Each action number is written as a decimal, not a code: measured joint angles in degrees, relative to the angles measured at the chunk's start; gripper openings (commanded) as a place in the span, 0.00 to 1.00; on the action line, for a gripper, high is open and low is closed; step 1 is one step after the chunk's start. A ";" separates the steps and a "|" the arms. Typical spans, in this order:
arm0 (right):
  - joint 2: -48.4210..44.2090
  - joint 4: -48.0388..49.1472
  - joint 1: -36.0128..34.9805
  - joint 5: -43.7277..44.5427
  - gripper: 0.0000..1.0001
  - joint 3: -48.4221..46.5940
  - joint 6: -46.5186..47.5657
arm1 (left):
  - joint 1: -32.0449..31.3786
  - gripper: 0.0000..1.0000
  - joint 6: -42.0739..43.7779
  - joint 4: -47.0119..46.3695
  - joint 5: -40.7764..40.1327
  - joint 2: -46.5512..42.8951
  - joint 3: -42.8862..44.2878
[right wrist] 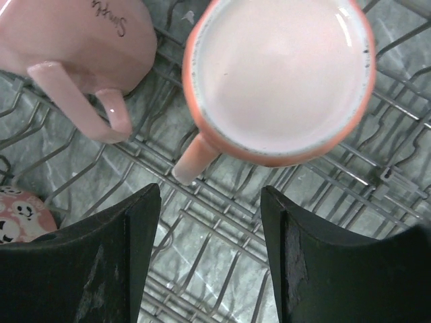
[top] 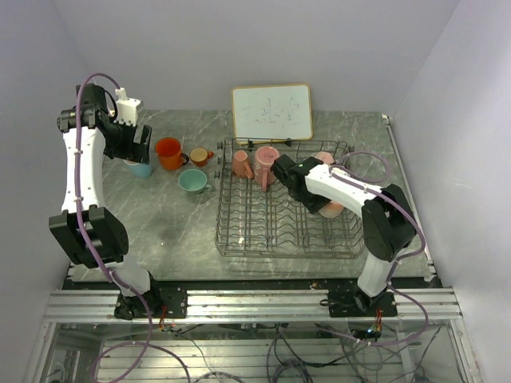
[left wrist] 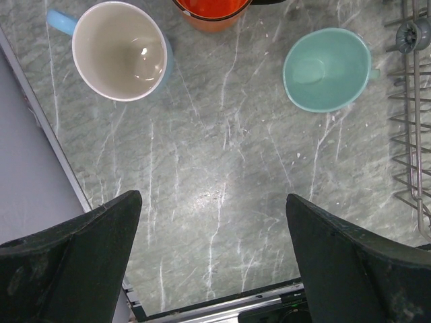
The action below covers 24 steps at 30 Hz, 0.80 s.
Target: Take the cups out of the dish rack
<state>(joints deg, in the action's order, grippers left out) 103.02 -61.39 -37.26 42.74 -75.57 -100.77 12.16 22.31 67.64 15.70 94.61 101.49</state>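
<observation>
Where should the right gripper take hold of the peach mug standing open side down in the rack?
Likely by its handle, from straight above: the peach mug sits mouth-down, so no finger can go inside. The right gripper hangs open near that side.

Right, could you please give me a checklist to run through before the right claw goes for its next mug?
1. Right claw open and empty: ok.
2. Orange-rimmed mug upside down in the dish rack, handle pointing toward the claw: ok.
3. Fingers around that handle: not ok, they sit short of it.
4. Clearance from the neighbouring pink mug: cannot tell.
5. Left claw open, clear of the rack: ok.
6. Bare table near the mint mug for set-down: ok.
</observation>
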 measured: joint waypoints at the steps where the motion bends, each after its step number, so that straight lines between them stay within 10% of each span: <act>1: -0.15 -0.20 0.00 0.37 0.60 0.33 -0.35 | 0.00 0.99 0.09 0.04 0.00 0.00 0.00; 24: -10.16 0.76 0.81 1.60 0.54 10.82 1.66 | 0.00 1.00 2.80 1.68 0.00 -3.21 0.00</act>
<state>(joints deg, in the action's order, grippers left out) 92.86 -60.62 -36.45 44.34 -64.75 -99.11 12.16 25.10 69.32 15.70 91.39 101.49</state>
